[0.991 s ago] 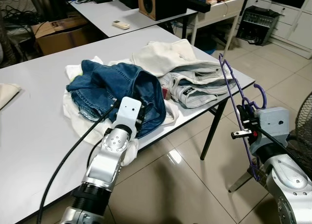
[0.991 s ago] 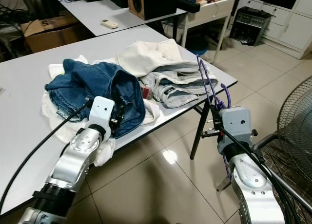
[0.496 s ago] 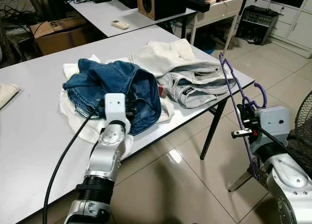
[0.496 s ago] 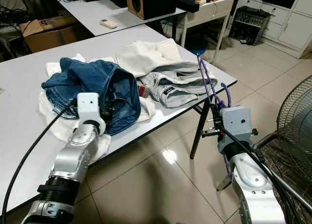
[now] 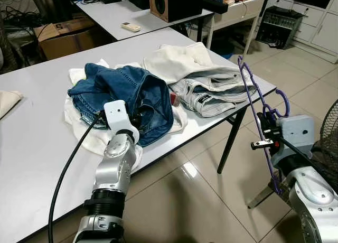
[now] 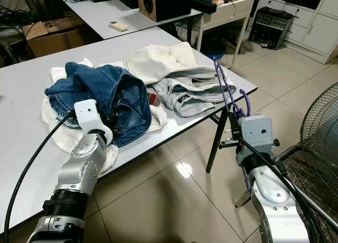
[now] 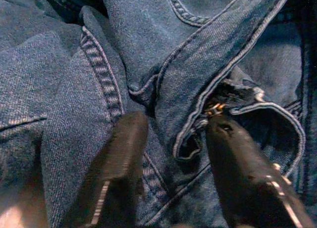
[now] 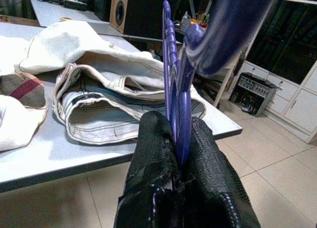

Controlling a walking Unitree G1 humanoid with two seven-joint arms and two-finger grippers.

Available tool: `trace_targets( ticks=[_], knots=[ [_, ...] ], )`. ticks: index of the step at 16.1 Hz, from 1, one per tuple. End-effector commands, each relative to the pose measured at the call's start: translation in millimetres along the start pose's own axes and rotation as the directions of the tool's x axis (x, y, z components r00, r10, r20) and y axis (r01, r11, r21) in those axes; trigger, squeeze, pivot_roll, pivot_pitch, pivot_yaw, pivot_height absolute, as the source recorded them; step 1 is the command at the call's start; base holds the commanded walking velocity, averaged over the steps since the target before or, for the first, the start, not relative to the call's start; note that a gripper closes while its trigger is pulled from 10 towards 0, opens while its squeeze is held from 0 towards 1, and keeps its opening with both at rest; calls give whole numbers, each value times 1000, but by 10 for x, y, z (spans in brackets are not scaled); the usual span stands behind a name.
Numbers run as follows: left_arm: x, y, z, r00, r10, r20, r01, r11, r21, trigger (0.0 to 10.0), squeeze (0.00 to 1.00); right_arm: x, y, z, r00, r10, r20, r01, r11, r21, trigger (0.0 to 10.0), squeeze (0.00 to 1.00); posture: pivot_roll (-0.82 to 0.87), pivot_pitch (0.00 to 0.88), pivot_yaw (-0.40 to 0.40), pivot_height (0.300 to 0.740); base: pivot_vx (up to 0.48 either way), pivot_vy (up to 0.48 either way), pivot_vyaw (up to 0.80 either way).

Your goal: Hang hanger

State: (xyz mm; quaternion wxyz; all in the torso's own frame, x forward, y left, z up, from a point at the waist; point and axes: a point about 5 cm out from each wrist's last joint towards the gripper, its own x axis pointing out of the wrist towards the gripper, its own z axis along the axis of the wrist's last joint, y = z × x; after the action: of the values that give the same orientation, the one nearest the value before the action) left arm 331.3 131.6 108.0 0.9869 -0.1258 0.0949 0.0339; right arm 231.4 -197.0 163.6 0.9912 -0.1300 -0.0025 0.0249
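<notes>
Purple hanger (image 5: pixel 259 116) clenched in right gripper (image 8: pixel 176 139), not yet hung; left gripper (image 7: pixel 171 153) spread, straddling jeans (image 5: pixel 127 92) on counter (image 5: pixel 37 132).

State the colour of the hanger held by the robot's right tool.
Purple. The hanger shows best in the right wrist view, clamped between the right tool's black fingers.

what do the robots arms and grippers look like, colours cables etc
Both arms are silver metal with jointed round segments and black collars. A black cable runs along the left arm. Each wrist carries a pale grey boxy housing. The left gripper and right gripper have long black fingers, the right's textured.
</notes>
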Motion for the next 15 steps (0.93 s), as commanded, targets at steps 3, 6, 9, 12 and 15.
trace_targets(
  ticks=[3,6,9,12,15],
  knots=[
    [1,-5,-2,1000,-21,11,21,1000,-16,0,0,-17,-43,13,1000,-18,9,18,1000,-16,10000,0,-245,0,59,740,0,0,0],
    [-8,-6,33,998,-53,45,53,999,2,0,0,-19,-46,13,1000,-17,8,17,1000,-20,10000,0,-244,0,58,740,0,0,0],
    [-36,31,131,987,-126,103,120,991,57,0,0,-16,-43,12,1000,-19,9,19,1000,-20,10000,0,-238,0,59,740,0,0,0],
    [-97,208,326,929,-347,127,309,918,249,0,0,11,-21,3,1000,-18,11,18,1000,-16,10000,0,-218,0,53,740,0,0,0],
    [-57,511,865,870,-477,129,370,801,470,0,0,47,16,0,1000,-7,16,8,1000,-11,10000,0,-200,0,48,740,0,0,0]
  ],
)
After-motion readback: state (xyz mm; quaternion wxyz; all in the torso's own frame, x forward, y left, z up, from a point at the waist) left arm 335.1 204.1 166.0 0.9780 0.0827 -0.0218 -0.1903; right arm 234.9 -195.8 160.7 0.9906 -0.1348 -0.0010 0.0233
